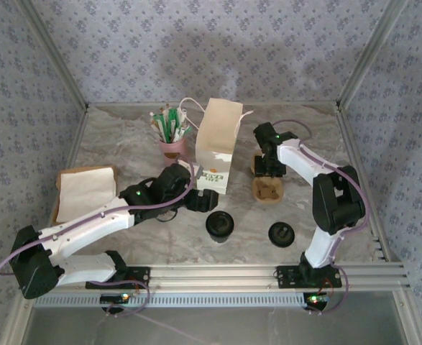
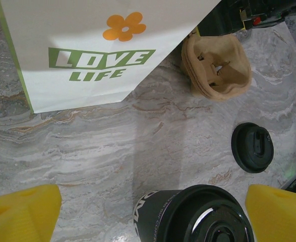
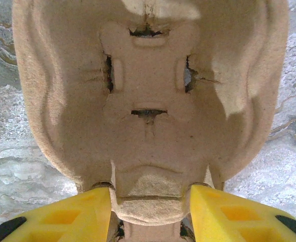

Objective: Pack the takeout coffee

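Note:
The takeout coffee (image 1: 220, 225), a dark paper cup under a black lid, stands on the marble table in front of the white paper bag (image 1: 218, 144). In the left wrist view the takeout coffee (image 2: 198, 217) sits low between my wide-apart yellow fingers. My left gripper (image 2: 154, 201) is open and not touching it. From above, the left gripper (image 1: 200, 201) is just left of the cup, at the bag's foot. My right gripper (image 3: 150, 201) is shut on the narrow middle of a brown pulp cup carrier (image 3: 148, 101); from above, that gripper (image 1: 268, 171) is right of the bag.
A loose black lid (image 1: 282, 233) lies right of the cup. The carrier (image 1: 268, 190) rests on the table. A pink cup of utensils (image 1: 171, 140) stands left of the bag. Napkins on a brown board (image 1: 87, 190) lie far left. Frame posts edge the table.

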`<state>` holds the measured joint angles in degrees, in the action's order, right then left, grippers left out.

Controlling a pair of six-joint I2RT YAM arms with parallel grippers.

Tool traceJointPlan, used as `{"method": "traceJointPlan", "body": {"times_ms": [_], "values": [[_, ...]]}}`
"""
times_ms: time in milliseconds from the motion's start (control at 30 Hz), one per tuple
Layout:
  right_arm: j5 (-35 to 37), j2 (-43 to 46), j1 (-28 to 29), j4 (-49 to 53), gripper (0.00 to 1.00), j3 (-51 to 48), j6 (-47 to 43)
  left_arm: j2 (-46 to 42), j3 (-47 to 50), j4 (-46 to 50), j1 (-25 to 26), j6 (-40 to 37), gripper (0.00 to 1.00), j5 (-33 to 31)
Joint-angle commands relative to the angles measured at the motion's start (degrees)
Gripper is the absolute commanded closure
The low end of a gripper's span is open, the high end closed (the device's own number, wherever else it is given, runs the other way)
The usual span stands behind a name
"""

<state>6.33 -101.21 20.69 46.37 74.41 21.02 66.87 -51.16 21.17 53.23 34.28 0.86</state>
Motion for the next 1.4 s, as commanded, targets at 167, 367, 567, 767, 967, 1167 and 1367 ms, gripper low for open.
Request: {"method": "traceJointPlan", "body": {"times_ms": [167, 367, 567, 767, 967, 1167, 1367], "values": [[1.5, -2.1, 0.6, 1.8, 0.53, 1.7, 1.2, -0.6, 0.9, -0.8, 0.0, -1.3, 0.06, 0.8], [1.4, -2.1, 0.8, 2.2, 0.54, 2.1, 1.3, -0.9, 1.2, -0.9, -0.1, -1.3, 0.06, 0.7], [1.2, -1.2, 0.9, 2.6, 0.59, 2.1, 1.3, -0.9, 1.2, -1.0, -0.1, -1.2, 0.07, 0.7], [1.1, -0.5, 0.8, 2.9, 0.62, 1.8, 1.2, -0.9, 1.3, -1.0, 0.0, -1.1, 0.07, 0.8], [0.8, 0.8, 0.9, 3.3, 0.64, 1.8, 1.0, -0.9, 1.2, -1.0, -0.1, -1.0, 0.07, 0.8], [0.0, 2.2, 0.9, 3.9, 0.64, 1.7, 0.7, -0.8, 1.2, -1.1, 0.0, -1.0, 0.07, 0.8], [-0.4, 3.0, 0.9, 4.2, 0.63, 1.6, 0.5, -0.7, 1.3, -1.3, 0.0, -0.8, 0.07, 0.8]]}}
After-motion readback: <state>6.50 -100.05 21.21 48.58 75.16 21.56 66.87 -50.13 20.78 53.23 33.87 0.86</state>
